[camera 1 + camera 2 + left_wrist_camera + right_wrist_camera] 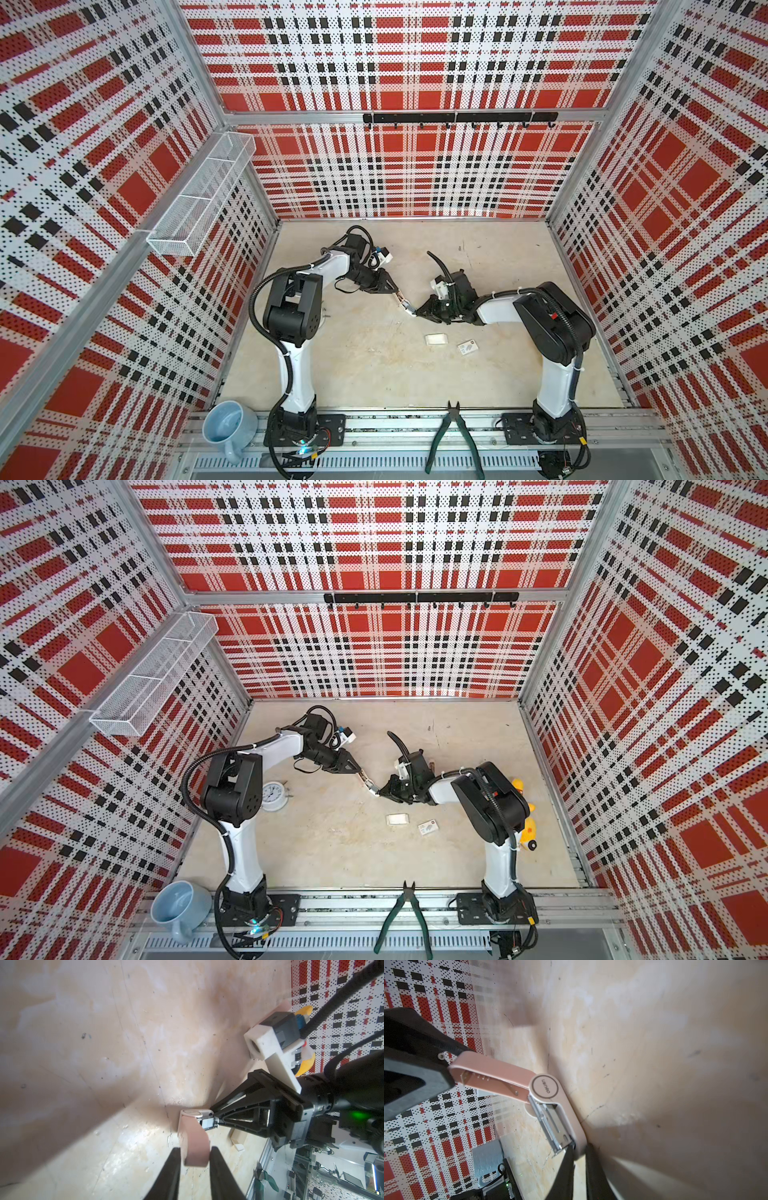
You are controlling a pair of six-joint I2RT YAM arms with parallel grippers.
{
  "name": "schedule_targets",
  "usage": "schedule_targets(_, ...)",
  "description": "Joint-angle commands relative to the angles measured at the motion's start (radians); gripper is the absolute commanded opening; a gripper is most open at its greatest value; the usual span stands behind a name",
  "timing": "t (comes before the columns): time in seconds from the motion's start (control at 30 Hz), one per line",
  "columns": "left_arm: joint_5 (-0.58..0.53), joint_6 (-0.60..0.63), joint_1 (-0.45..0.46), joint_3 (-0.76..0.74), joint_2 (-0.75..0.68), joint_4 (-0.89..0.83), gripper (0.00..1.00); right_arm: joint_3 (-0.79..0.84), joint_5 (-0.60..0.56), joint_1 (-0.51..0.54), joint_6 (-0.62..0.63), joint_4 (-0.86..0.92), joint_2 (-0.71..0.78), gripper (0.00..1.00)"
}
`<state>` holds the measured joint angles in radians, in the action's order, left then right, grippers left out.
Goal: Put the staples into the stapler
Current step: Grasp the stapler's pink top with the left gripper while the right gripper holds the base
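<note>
A pink stapler (402, 301) (368, 783) hangs above the table's middle, swung open and held at both ends. My left gripper (395, 294) (194, 1150) is shut on the tip of the pink lid (194, 1142). My right gripper (415, 311) (580, 1147) is shut on the end of the stapler's base (571, 1118). Between lid and base the metal staple channel (552, 1126) lies exposed. The staples (436, 339) (397, 819), a small pale block, lie on the table in front of the right gripper, untouched.
A white cardboard sleeve with a red mark (467, 347) lies right of the staples. Green-handled pliers (455, 436) and a blue mug (228, 424) sit on the front rail. A white clock (272, 796) stands by the left arm, a yellow duck toy (528, 829) behind the right arm.
</note>
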<state>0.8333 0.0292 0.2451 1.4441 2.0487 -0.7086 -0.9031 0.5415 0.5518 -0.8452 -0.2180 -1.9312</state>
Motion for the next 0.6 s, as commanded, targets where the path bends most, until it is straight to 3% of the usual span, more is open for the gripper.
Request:
schedule_targets(0.0,0.028,0.006,0.004,-0.007,-0.024,0.002,0.28,-0.022,-0.01,-0.009,0.02,0.002,-0.028,0.15)
schedule_targets(0.57,0.038,0.049,0.006,-0.072,-0.072,-0.032,0.29,-0.109,0.013,-0.032,0.081,0.062,-0.081,0.15)
